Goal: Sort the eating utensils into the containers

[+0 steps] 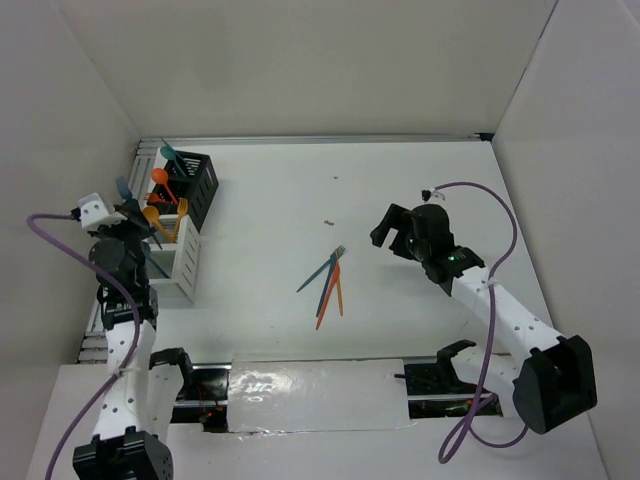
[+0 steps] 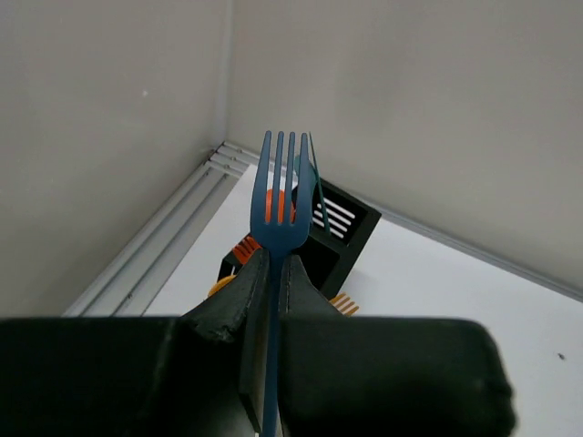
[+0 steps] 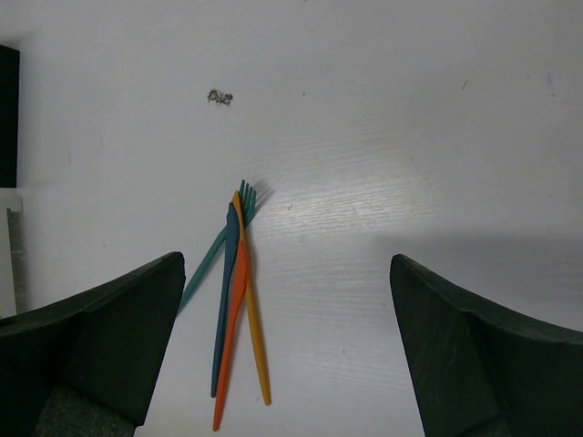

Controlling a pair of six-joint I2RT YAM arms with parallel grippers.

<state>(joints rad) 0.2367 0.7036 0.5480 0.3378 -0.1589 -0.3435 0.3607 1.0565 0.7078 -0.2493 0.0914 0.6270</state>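
Blue fork (image 2: pixel 284 196) pinched tight in left claw (image 2: pixel 273 278) near far-left corner — best lowered upright into white holder (image 1: pixel 187 265); right claw (image 3: pixel 287 300) wide open, empty.

In the left wrist view the fingers (image 2: pixel 228 309) of the left gripper (image 2: pixel 273 266) are covering most of the handle of the dark blue fork (image 2: pixel 282 196), and the bottom edge is cutting off the rest. Fork and fingers are hiding the near part of the black caddy (image 2: pixel 351 232), and the orange utensils (image 2: pixel 244 248) by it are showing only as small bits. In the right wrist view the frame edges are cutting off both fingers of the right gripper (image 3: pixel 287 273), and the black caddy is appearing only as a strip at the upper left edge. A dark speck (image 3: pixel 219 96) in the upper left is looking too small to identify.
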